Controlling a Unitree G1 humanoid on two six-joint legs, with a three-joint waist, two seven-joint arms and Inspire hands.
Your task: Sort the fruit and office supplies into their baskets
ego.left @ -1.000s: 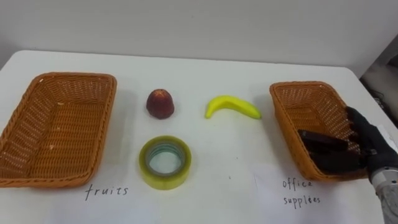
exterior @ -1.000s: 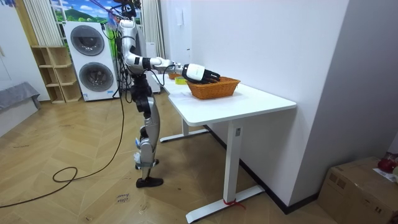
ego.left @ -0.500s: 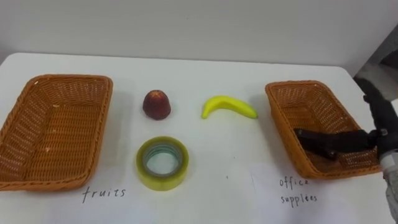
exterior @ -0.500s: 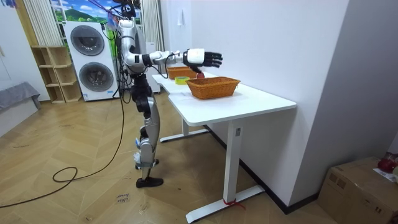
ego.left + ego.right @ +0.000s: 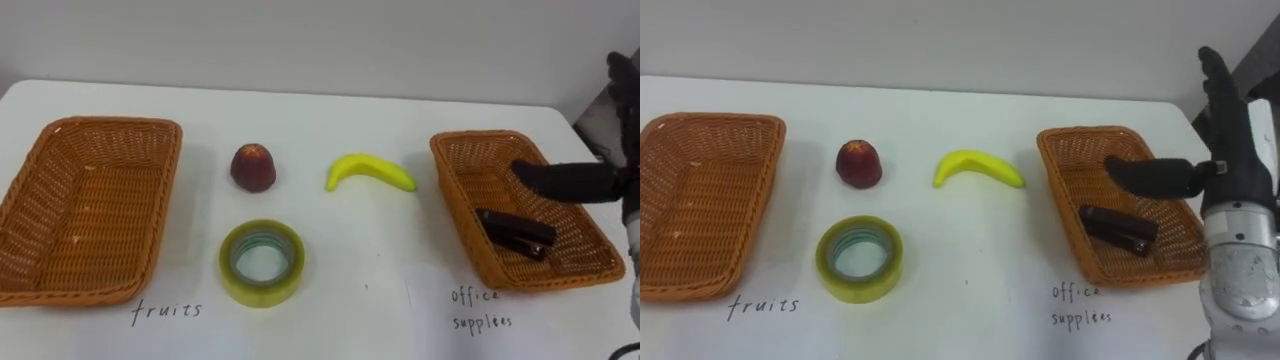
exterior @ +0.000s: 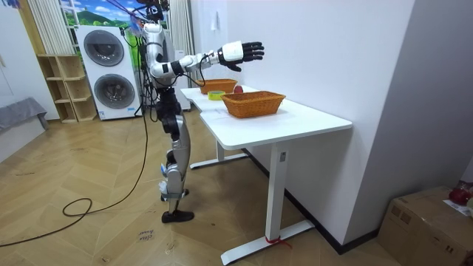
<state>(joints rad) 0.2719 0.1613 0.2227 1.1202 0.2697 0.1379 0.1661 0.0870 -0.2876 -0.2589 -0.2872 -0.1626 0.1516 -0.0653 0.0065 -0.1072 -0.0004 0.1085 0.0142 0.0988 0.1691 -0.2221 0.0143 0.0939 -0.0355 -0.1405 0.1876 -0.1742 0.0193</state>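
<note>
The right robot hand (image 5: 1232, 140), black-fingered, hovers open above the woven wicker office-supplies basket (image 5: 1060, 190), fingers straight, thumb stretched sideways, holding nothing. Below its thumb a dark oblong stapler (image 5: 1118, 228) lies on the basket's weave. To the hand's left, on the smooth white counter (image 5: 970, 250), lie a curved yellow banana (image 5: 978, 167), a rounded red fruit (image 5: 858, 163) and a glossy yellow-green tape ring (image 5: 859, 258). Farthest from the hand is the rectangular wicker fruit basket (image 5: 700, 190).

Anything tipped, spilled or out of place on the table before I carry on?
Nothing spilled or damaged. The dark stapler lies inside the office supplies basket; the fruits basket sits flat. The red fruit, banana and tape roll lie apart between the baskets, not yet sorted. The right hand is open above the office supplies basket.
</note>
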